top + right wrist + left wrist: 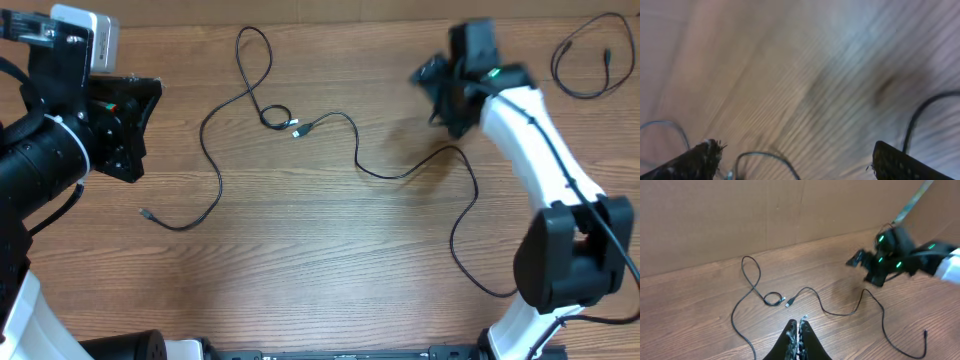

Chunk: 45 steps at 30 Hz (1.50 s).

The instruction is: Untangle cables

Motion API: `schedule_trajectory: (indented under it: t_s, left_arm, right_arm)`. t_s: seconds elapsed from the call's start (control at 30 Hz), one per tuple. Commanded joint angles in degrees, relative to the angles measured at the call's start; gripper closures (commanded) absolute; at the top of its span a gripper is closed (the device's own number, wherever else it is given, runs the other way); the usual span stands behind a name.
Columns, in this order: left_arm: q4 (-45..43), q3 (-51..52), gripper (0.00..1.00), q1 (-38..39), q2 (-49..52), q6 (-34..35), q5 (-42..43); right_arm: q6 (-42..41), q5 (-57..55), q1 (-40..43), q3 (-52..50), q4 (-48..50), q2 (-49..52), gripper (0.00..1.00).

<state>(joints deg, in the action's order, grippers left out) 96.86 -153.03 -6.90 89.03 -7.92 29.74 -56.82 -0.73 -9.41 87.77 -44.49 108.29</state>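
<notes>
Two thin black cables lie across the middle of the table. One (212, 150) loops at the back, makes a small coil (272, 118) and ends in a plug at the front left (147, 213). The other (462, 215) starts at a silver-tipped plug (299, 130) beside the coil and runs right, then forward. Both show in the left wrist view (747, 297) (840, 314). My left gripper (798, 326) is shut and empty, held above the table at the left (135, 118). My right gripper (432, 95) is open and empty above the table at the back right. Its view is blurred, with cable bits between the fingers (797, 157).
A third thin black cable (585, 62) lies apart in a loop at the back right corner. A cardboard wall (765, 215) stands along the table's far edge. The right arm (540, 150) reaches over the right side of the table.
</notes>
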Motion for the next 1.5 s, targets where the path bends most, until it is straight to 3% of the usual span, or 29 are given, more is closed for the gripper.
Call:
schedule_trajectory:
  t_s: [0.0,0.37,0.67,0.87,0.93,0.97,1.07,1.2,1.3,1.47]
  left_arm:
    - [-0.07,0.07,0.96,-0.15,0.11,-1.77,-0.31]
    - [-0.07,2.08,0.96,-0.15,0.11,-2.36,-0.28]
    - [-0.07,3.67,0.96,-0.15,0.11,-2.38,-0.31]
    - [-0.07,3.67,0.96,-0.15,0.11,-2.4,-0.31]
    - [-0.07,3.67,0.96,-0.15,0.11,-2.43,-0.31]
    - [-0.07,3.67,0.96,-0.15,0.11,-2.62,-0.28]
    - [-0.07,3.69,0.96,-0.15,0.11,-3.04,-0.31]
    - [-0.07,3.69,0.96,-0.15,0.11,-3.02,-0.28]
    - [-0.07,3.69,0.96,-0.15,0.11,-3.04,-0.28]
    - [-0.07,3.69,0.96,-0.15,0.11,-3.02,-0.28]
  right_arm:
    - [-8.55,-2.21,-1.55,-6.99,4.59,-0.55,0.05]
    - [-9.44,-3.69,-4.74,-20.11,11.74,-0.55,0.05]
    - [-9.16,0.02,-5.09,-14.53,15.56,-5.6,0.07]
    - [-9.22,-2.67,-5.2,-9.79,14.97,-12.35,0.17]
    - [-9.46,-2.89,-5.44,-9.79,12.79,-13.07,0.15]
    - [-10.75,-2.86,-5.44,-9.79,10.6,-13.03,0.09]
    - [-21.75,-2.58,-5.49,-10.4,-0.63,-12.76,0.0]
    - [-32.54,4.22,-6.05,-10.49,-12.74,-12.87,0.0]
    - [-33.62,5.07,-6.78,-10.49,-15.72,-12.94,0.0]
    - [-33.66,-3.21,-7.04,-10.58,-15.89,-12.66,0.0]
